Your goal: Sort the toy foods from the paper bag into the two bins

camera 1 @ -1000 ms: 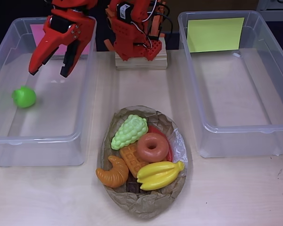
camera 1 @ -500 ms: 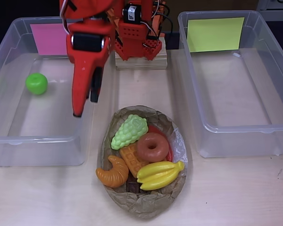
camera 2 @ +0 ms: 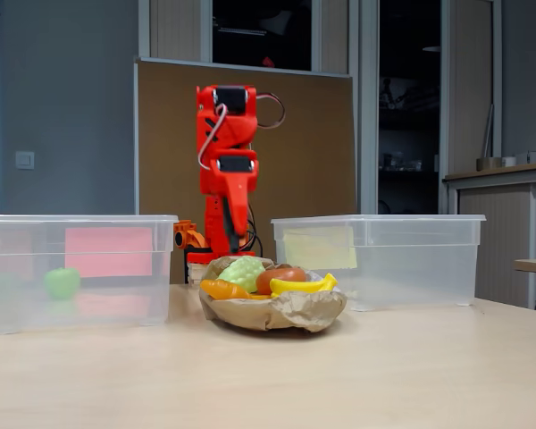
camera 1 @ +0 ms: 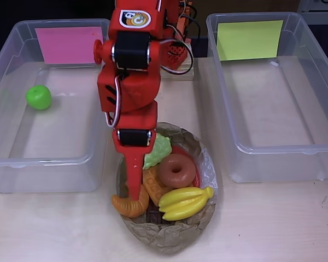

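Landmark: the crumpled brown paper bag (camera 1: pixel 167 232) with its clear plastic window is lying on the pale table (camera 1: pixel 273 229), nearest the front edge; everything below is placed from it.
Step in hand: the red two-finger gripper (camera 1: pixel 132 196) is reaching down into the bag's left side, over the glossy orange plastic croissant (camera 1: pixel 130 205) toward the dark chocolate bar.
Jaws: they are standing part open; the arm is covering them from above, so I cannot tell whether their gap is changing.
Doing it well: I judge it is paying to straddle the chocolate bar's middle and lift straight up, since the orange waffle (camera 1: pixel 154 187) is touching it.
Count in bag: one croissant, one waffle, one brown donut (camera 1: pixel 177 170), one yellow banana bunch (camera 1: pixel 183 203), one pale-green grape cluster (camera 1: pixel 158 153), one red chili (camera 1: pixel 197 173) and one dark chocolate bar (camera 1: pixel 153 218), both mostly hidden.
Count behind bag, left: one clear tub with a pink card (camera 1: pixel 11 158), holding one green apple (camera 1: pixel 39 97).
Count behind bag, right: one clear tub with a yellow-green card (camera 1: pixel 273 150), holding no toys.
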`<state>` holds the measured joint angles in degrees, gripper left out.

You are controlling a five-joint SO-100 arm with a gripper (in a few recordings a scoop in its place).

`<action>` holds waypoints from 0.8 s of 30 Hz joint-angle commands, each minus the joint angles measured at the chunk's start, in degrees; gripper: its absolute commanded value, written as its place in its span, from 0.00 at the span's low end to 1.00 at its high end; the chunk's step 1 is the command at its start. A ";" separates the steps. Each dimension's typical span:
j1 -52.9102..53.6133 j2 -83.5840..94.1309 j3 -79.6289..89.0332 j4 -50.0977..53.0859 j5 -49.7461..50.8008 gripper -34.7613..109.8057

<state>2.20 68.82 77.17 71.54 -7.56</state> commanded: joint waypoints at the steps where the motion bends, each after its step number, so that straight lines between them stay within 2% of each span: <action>1: -0.79 -3.16 -3.78 -1.05 -2.11 0.48; 13: -2.90 -12.83 -14.68 -0.97 -14.15 0.51; 24: -0.18 -12.66 -15.21 1.67 -22.24 0.52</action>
<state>0.62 54.40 63.98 71.63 -27.51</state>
